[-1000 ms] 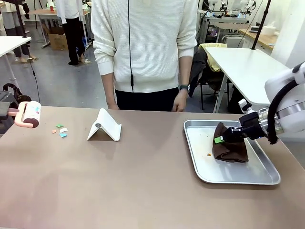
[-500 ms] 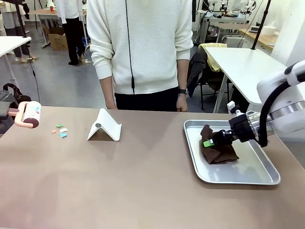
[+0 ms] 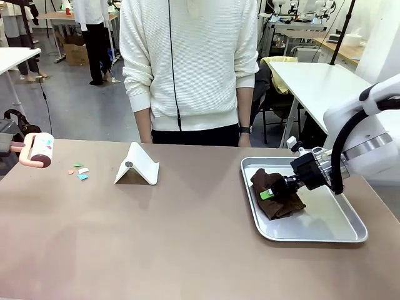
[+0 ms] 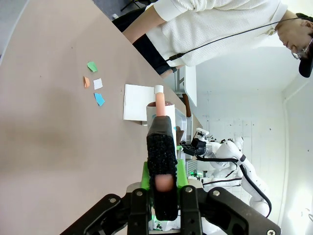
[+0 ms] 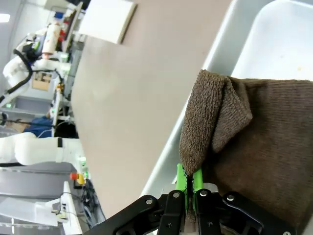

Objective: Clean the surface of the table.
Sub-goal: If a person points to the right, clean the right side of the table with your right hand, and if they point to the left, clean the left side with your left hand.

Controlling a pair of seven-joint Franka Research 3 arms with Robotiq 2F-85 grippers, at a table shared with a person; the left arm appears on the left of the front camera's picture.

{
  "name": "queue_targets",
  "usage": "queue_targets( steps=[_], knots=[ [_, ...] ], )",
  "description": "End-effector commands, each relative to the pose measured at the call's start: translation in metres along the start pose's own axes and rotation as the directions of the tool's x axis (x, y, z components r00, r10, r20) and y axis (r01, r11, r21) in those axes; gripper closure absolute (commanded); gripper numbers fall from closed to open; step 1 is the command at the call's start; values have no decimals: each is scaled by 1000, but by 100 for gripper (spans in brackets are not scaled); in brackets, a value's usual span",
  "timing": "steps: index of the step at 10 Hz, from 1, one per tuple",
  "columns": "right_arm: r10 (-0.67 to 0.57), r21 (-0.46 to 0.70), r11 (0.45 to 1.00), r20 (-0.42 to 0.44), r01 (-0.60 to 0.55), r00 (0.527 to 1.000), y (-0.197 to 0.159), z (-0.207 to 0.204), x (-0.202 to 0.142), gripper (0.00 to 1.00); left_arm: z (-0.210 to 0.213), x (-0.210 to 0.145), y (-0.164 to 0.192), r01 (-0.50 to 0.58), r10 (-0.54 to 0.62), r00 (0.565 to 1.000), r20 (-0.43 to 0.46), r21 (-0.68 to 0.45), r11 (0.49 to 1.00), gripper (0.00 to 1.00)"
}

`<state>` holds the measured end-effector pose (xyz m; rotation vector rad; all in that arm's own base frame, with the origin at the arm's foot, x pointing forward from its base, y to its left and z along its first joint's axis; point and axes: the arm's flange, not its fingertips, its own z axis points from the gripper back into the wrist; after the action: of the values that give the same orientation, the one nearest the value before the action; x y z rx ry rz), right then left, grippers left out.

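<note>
Far left, the left gripper (image 4: 163,172) is clamped tight on the pink handle of a lint roller (image 3: 39,150), up by the left edge of the table (image 3: 187,244). A few coloured paper scraps (image 3: 79,170) lie on the brown top near it, then there's a white folded stand (image 3: 137,165). Over on the right, the right gripper (image 3: 269,194) is pinched onto a brown cloth (image 3: 280,205) inside the steel tray (image 3: 325,217) sitting on the table.

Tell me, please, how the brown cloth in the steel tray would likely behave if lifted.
The brown cloth is probably floppy: it lies folded and bunched in the steel tray. Its fuzzy knit should hardly slip from the right pincer, shut on a fold. Being thin, it is likely light.
</note>
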<state>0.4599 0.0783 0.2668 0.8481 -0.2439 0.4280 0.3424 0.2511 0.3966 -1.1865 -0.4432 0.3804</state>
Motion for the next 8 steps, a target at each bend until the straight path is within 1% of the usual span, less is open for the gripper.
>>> queue_targets(
  steps=[1, 3, 4, 6, 8],
  knots=[
    [25, -88, 996, 10, -24, 1000, -2, 0, -3, 100, 2, -2, -3, 4, -4, 1000, -4, -8, 1000, 100],
    [17, -208, 978, 42, -8, 999, -11, 6, -1, 100, 2, -2, -3, 4, -4, 1000, -4, -8, 1000, 100],
    [0, -237, 971, 68, 16, 998, -16, 9, 0, 100, 2, -2, -3, 4, -4, 1000, -4, -8, 1000, 100],
    [-26, -262, 964, 106, 53, 994, -26, 19, 0, 100, 2, -2, -3, 4, -4, 1000, -4, -8, 1000, 100],
    [-48, -281, 956, 148, 88, 988, -35, 36, -1, 100, 2, -2, -3, 4, -4, 1000, -4, -8, 1000, 100]
  ],
)
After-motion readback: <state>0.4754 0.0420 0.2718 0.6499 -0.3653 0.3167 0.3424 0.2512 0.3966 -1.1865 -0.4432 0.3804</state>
